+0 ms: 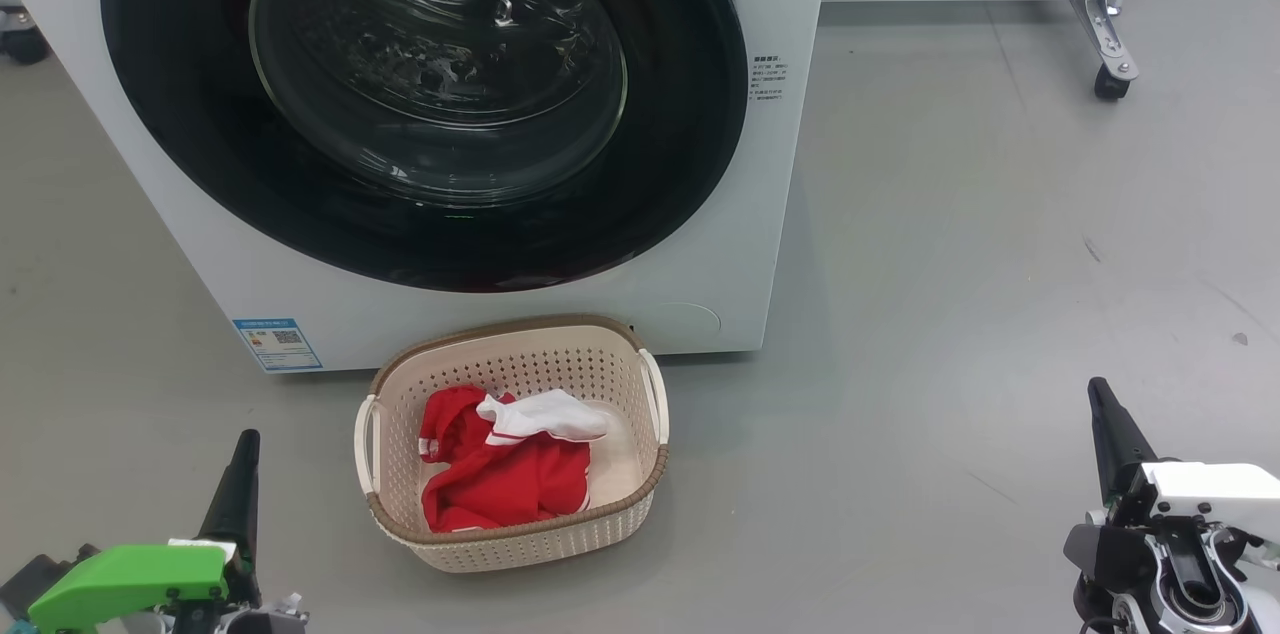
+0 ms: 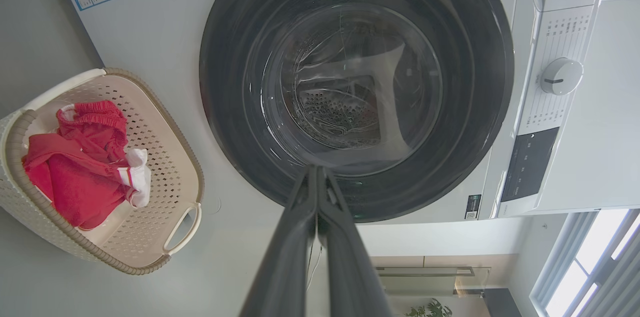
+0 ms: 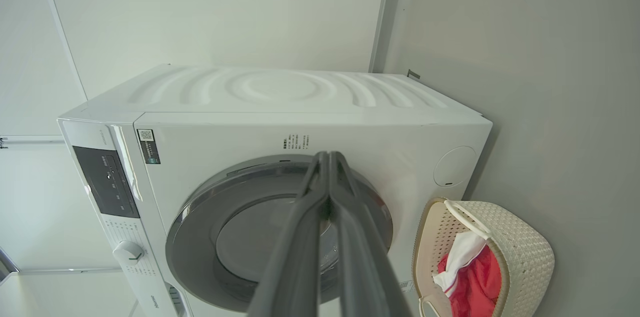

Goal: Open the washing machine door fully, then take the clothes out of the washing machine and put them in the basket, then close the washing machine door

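one white boxy washer (image 1: 765,214) stood on the grey floor (image 1: 950,264), its one round door (image 1: 430,84) shut (glossy black rim, bulging clear glass). just before it sat one squarish cream basket (image 1: 520,544), perforated, with a brown woven-look rim and two handles, holding soft red clothes (image 1: 500,489) in one crumpled heap and one white cloth (image 1: 548,414) on top. the left gripper (image 1: 247,444) and right gripper (image 1: 1099,392) each had dark fingers pressed together.

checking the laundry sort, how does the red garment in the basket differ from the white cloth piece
Colour: the red garment is bright red, the white cloth piece plain white. Size: the red garment covers much of the floor of the basket; the white cloth piece is far smaller. Pose: the white cloth piece lies on top of the red garment, toward the washing machine. Both are crumpled, inside the basket.
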Controlling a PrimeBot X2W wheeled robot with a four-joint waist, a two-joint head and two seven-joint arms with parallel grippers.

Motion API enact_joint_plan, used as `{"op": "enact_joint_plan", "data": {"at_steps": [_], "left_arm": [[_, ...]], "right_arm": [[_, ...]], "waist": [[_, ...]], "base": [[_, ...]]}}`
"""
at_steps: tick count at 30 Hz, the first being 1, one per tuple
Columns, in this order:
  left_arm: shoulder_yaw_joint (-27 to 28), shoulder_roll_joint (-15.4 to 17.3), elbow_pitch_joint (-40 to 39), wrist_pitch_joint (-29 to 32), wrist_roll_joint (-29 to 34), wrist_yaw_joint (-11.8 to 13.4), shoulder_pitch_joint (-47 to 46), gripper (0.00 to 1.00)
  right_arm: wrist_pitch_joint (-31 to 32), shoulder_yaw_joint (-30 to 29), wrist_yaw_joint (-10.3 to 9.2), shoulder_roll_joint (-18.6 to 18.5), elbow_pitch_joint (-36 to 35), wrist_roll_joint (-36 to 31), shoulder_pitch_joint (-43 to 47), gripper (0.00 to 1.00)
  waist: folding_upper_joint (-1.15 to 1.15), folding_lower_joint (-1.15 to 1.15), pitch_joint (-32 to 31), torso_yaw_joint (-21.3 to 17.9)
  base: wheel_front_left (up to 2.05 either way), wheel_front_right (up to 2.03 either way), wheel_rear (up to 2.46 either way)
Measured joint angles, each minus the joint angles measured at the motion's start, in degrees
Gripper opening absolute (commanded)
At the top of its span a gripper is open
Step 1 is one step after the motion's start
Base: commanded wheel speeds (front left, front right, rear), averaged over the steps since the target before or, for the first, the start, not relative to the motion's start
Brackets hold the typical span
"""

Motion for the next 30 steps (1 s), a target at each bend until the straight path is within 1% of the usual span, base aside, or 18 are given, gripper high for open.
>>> {"op": "enact_joint_plan", "data": {"at_steps": [30], "left_arm": [[0.2, 0.0, 0.7, 0.3, 0.0, 0.0, -0.1, 0.0]], "right_arm": [[0.1, -0.2, 0.15, 0.0, 0.4, 0.0, -0.1, 0.0]], "waist": [[0.0, 0.0, 0.0, 0.0]], "base": [[0.0, 0.0, 0.0]]}}
